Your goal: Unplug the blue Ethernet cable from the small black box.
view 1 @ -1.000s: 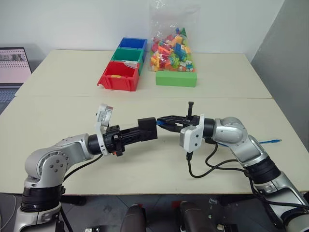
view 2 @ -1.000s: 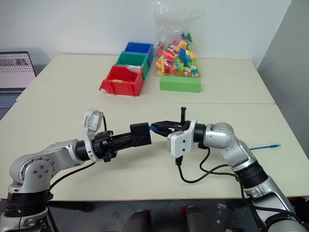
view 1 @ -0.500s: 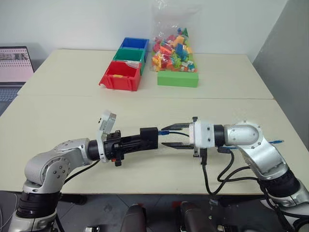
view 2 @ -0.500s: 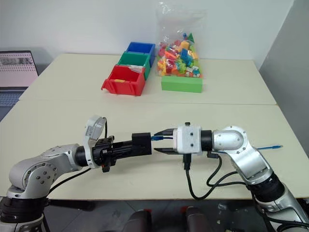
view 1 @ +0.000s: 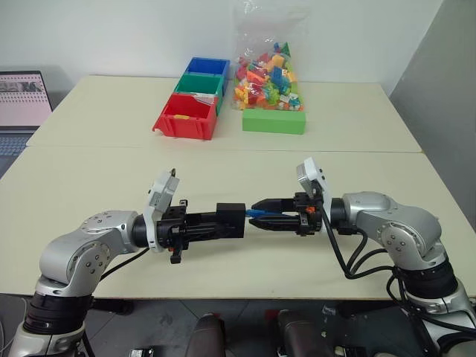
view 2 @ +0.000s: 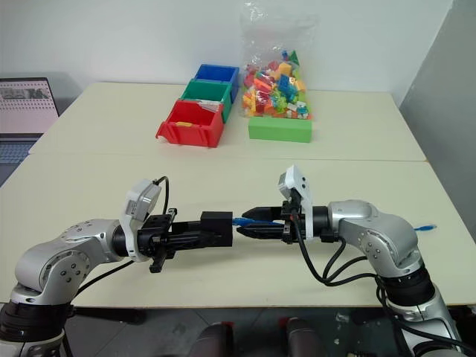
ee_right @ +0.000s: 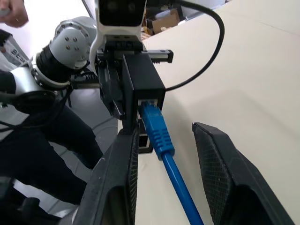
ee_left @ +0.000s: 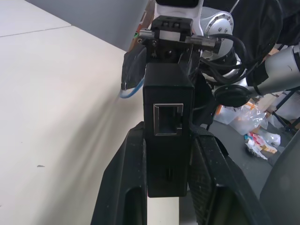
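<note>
A: What's at the far side of the table (view 1: pixel 89 171)?

B: Three bins in a row running away from us: a red bin (view 1: pixel 183 117) nearest, a green bin (view 1: pixel 198 84) behind it, a blue bin (view 1: pixel 206 67) farthest. They touch one another.

A: And to the right of them?

B: A flat green block (view 1: pixel 274 121), with a clear bag of coloured bricks (view 1: pixel 269 71) just behind it.

A: Anything at the left edge?

B: A laptop (view 1: pixel 21 100) with its screen lit, beyond the table's left end. A seam (view 1: pixel 372 151) crosses the tabletop from left to right.
</note>
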